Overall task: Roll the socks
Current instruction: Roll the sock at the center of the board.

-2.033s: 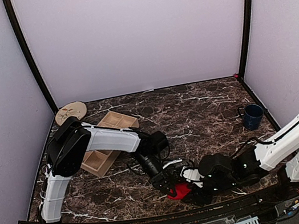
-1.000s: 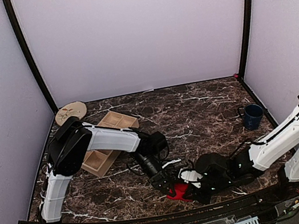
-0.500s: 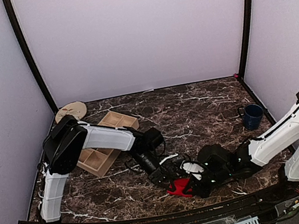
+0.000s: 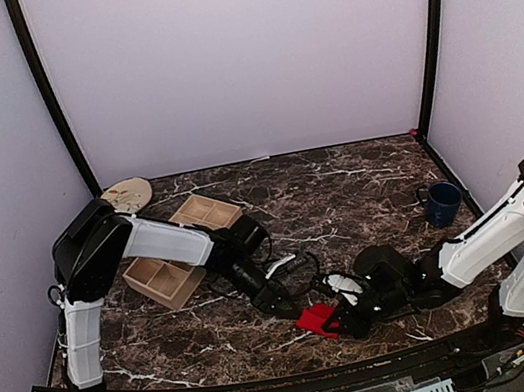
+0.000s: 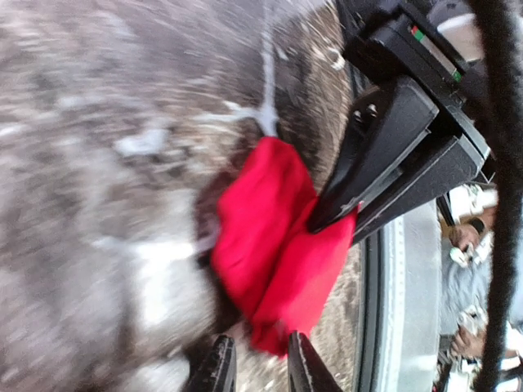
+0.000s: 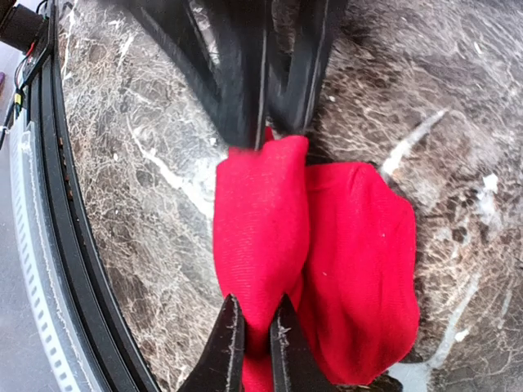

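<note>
Judged red sock (image 6: 359,261) soft, limp, light; best pinched through both layers at its fold. Noted right hand (image 6: 255,335) nipping that fold; cannot tell whether left hand (image 5: 255,367) grips.

Dark marble table (image 4: 342,187): wooden tray (image 4: 163,277) at left, round wooden disc (image 4: 126,195) behind it, blue mug (image 4: 442,202) at right, red sock (image 4: 317,320) near front edge.

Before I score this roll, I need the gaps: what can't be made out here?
Tan sock: seen in no view; a dark strip under the red sock, left wrist view, is too blurred to name.
Red sock's lower end: cut off by the bottom edge, right wrist view.
How far it is rolled: too small in the top view.
</note>
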Controlling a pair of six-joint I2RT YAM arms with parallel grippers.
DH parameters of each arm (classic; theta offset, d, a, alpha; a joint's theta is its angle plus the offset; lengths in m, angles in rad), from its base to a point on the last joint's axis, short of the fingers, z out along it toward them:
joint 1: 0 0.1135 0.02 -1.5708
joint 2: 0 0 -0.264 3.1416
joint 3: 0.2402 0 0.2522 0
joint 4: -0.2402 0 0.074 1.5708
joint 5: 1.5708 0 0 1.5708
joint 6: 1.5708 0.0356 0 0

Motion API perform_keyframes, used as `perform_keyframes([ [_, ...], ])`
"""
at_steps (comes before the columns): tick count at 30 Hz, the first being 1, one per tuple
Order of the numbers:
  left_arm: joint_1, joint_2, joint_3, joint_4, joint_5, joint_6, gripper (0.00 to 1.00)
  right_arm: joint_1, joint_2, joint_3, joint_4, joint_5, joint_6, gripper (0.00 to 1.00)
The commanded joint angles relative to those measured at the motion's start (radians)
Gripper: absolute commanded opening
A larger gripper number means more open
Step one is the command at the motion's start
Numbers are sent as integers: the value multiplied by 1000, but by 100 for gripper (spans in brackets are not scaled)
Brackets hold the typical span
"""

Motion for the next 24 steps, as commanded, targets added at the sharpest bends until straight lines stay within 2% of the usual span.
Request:
perform_keyframes([
  [1,55,-63,-88,157,-144,-103,26,-28,6,-38,-9,-31,39,0],
  [6,62,-124,-170,297,-203,-152,26,-58,20,-55,25,-70,92,0],
  [10,59,-239,-354,575,-324,-194,26,-89,39,-64,61,-122,156,0],
  [11,55,-266,-405,685,-342,-192,26,-99,47,-67,70,-141,173,0],
  [14,36,-328,-497,839,-368,-146,28,-126,70,-73,98,-197,225,0],
  [24,-106,-350,-502,858,-472,137,30,-217,62,-103,136,-353,388,0],
])
